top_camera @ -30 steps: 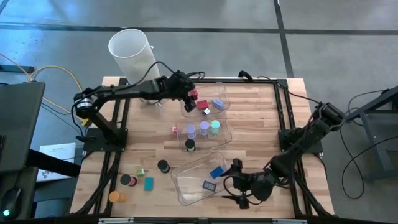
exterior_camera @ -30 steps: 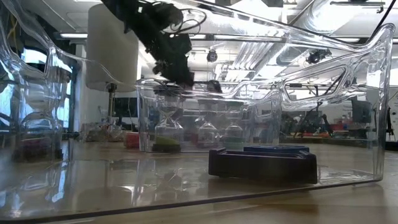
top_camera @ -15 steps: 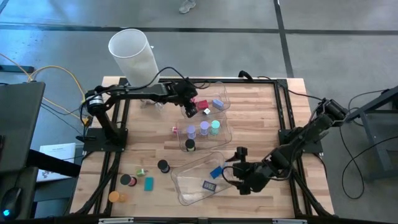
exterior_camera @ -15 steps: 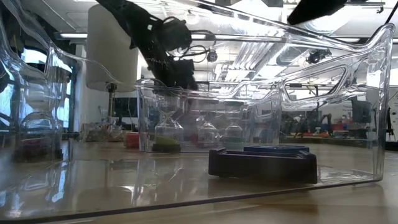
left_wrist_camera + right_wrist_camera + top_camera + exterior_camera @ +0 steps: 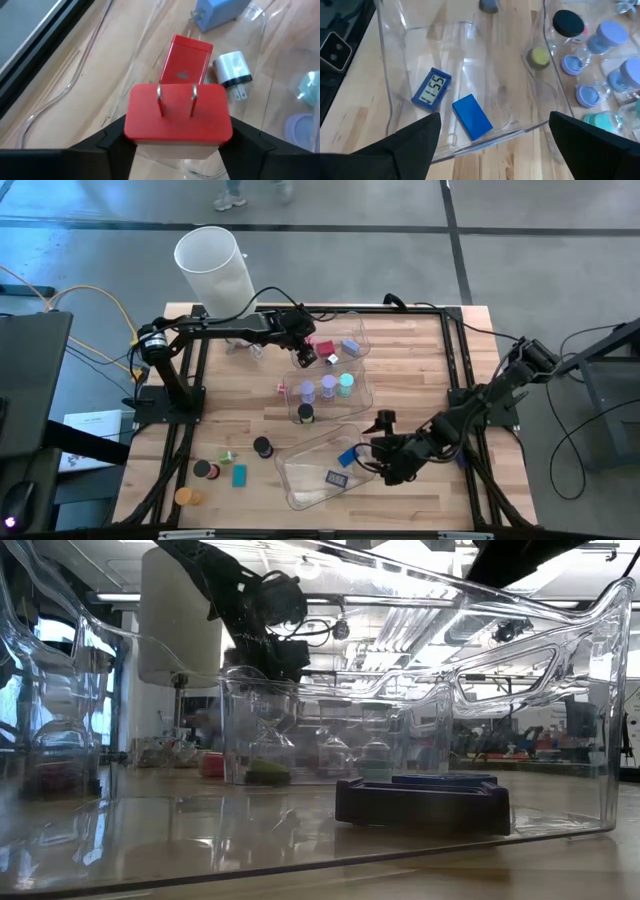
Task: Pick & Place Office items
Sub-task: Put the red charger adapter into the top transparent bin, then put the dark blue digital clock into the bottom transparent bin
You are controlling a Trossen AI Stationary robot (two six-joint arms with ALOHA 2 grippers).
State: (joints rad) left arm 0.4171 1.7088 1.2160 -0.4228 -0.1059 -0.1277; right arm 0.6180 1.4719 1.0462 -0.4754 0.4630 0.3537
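My left gripper (image 5: 307,352) reaches into the far clear tray (image 5: 352,330), shut on a red plug block (image 5: 177,110) whose two metal prongs face the wrist camera. Beyond it in that tray lie another red block (image 5: 186,60), a blue block (image 5: 217,12) and a white plug (image 5: 232,70). My right gripper (image 5: 377,446) hangs open over the right wall of the near clear tray (image 5: 300,465). That tray holds a blue block (image 5: 472,116) and a small blue clock (image 5: 431,89). My left gripper pinches the red plug block by its two opposite side faces (image 5: 131,117), one finger on each. The fingers slant down from the table's left. The pronged face is turned up toward the wrist. Whether the block's underside rests on the tray floor, I cannot tell.
A middle tray (image 5: 365,395) holds lilac and teal cylinders (image 5: 327,387). Loose pieces lie near left: black cylinders (image 5: 262,447), a teal rectangle (image 5: 239,475), an orange cylinder (image 5: 184,497). A big white cylinder (image 5: 212,265) stands at the far left corner.
My left gripper has come down into the far tray with the red block and tipped steeper. My right gripper, still open, has gone from beside the near tray's right end toward the far edge, turning as it went, and now hangs over that tray's right wall.
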